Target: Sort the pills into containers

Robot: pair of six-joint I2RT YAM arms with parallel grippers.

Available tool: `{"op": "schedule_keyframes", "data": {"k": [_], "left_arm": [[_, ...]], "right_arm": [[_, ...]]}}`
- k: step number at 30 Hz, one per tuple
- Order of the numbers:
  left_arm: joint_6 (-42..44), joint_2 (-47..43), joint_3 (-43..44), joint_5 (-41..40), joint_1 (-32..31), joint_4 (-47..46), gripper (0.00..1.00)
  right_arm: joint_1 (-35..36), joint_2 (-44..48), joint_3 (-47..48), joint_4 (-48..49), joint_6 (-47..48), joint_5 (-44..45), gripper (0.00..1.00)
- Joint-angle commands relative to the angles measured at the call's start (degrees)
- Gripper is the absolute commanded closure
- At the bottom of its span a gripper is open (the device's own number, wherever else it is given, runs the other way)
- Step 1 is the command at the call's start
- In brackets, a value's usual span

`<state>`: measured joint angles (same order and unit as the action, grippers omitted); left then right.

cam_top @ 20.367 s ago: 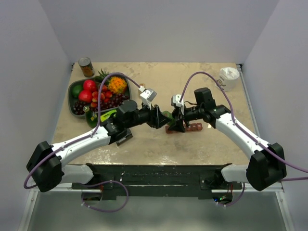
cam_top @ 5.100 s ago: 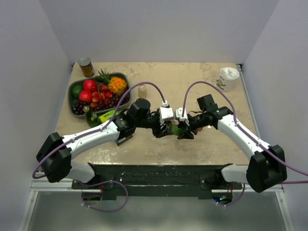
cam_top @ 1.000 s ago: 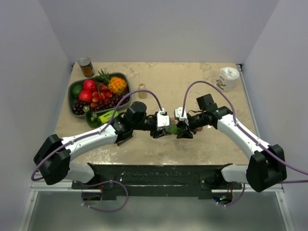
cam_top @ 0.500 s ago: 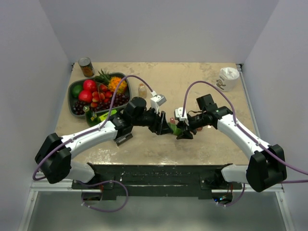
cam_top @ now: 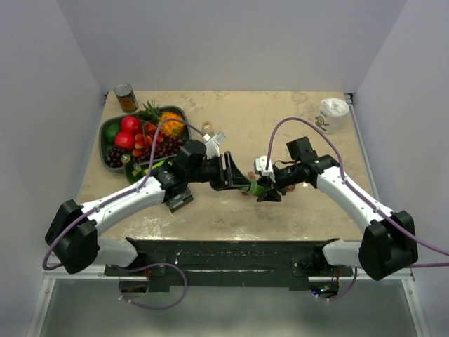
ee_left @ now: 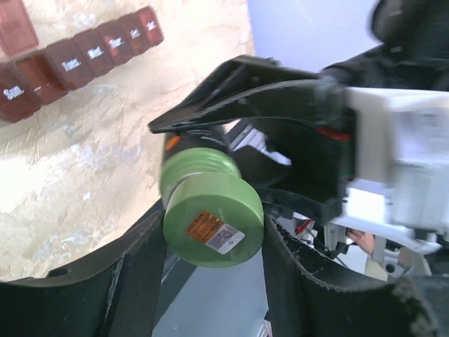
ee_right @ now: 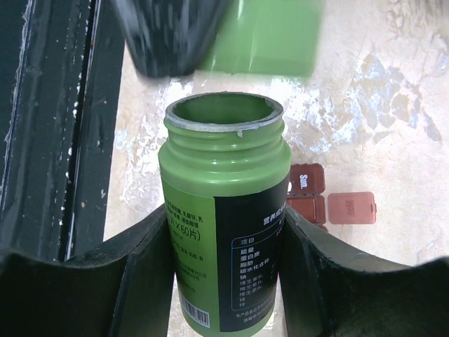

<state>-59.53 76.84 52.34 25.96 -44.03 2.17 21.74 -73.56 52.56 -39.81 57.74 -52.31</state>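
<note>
Your beige worktop [cam_top: 280, 126] has pale walls on three sides, and both arms meet over its middle. You are near the start of the job. The green cap [ee_left: 210, 207] is off the green bottle [ee_right: 224, 140], so the bottle mouth is open. That step is done. No pills show anywhere, not on the worktop and not in the containers [ee_left: 77, 53]. What is left, I think, is to tip the pills out and drop them into the little boxes. In the right wrist view, one small flap beside the strip looks like a lid flipped open. The other boxes in the left wrist view look closed, so more lids may need opening too.

Your left hand [ee_left: 212, 225] is pinching the cap from both sides. Your right hand [ee_right: 226, 214] is pinching the bottle round its body.

The containers lie flat on the worktop, apart from both hands. From the left hand they are at 11 o'clock in its own view. From the right hand they peek out at 3 o'clock, behind the bottle. From above, the hands hide most of them.
</note>
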Motion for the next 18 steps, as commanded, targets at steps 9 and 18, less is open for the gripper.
{"op": "schedule_keyframes", "data": {"k": [9,18], "left_arm": [[11.2,-7.3,-0.6,-0.5,4.5,6.2,0.93],[32.4,2.0,-2.9,-20.5,4.6,17.1,0.89]], "right_arm": [[0.0,-0.2,2.1,0.4,0.3,-0.3,1.0],[-1.9,-0.1,2.5,1.8,-2.6,-1.2,1.0]]}}
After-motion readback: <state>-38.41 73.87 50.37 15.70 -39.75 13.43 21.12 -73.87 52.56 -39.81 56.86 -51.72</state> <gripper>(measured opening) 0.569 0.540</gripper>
